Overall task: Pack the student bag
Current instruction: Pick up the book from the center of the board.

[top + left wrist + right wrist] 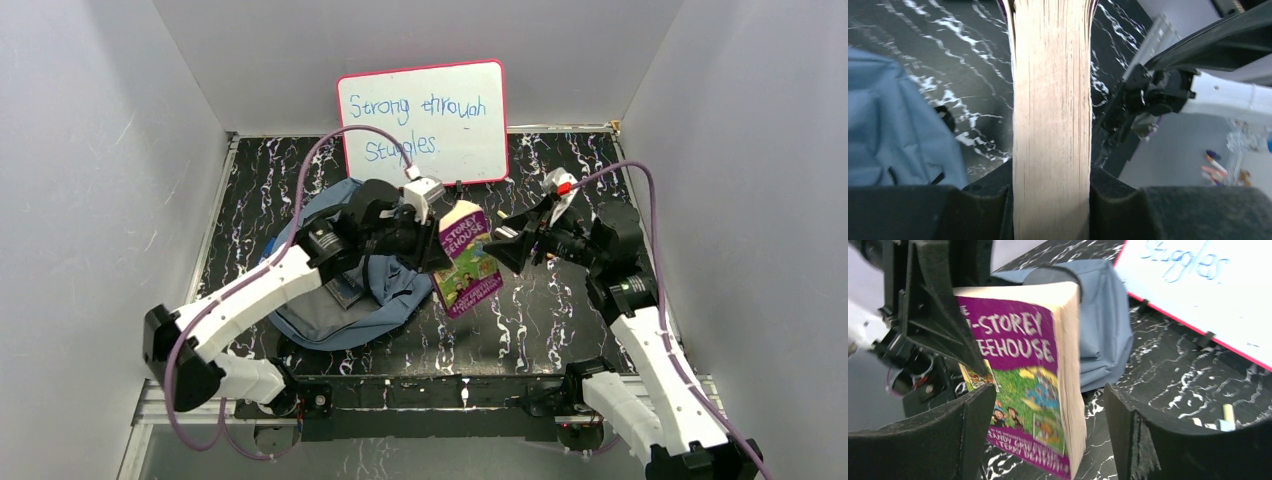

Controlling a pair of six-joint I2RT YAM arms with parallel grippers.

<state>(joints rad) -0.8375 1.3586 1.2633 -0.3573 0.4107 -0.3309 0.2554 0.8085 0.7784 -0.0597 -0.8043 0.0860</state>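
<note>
The student bag [330, 305], a floppy grey-blue backpack, lies on the black marbled table at left of centre; it also shows in the wrist views [893, 130] [1103, 330]. A thick paperback book [466, 262] with a purple cover is held up just right of the bag, above the table. My left gripper [438, 235] is shut on the book, its jaws pressed against both covers beside the page edge [1052, 125]. My right gripper [1048, 410] stands open just beside the book's right edge.
A pink-framed whiteboard [425, 120] with blue writing leans against the back wall. A small pale yellow-green stick [1228, 415] lies on the table near the right finger. Grey walls close in the left, right and back sides.
</note>
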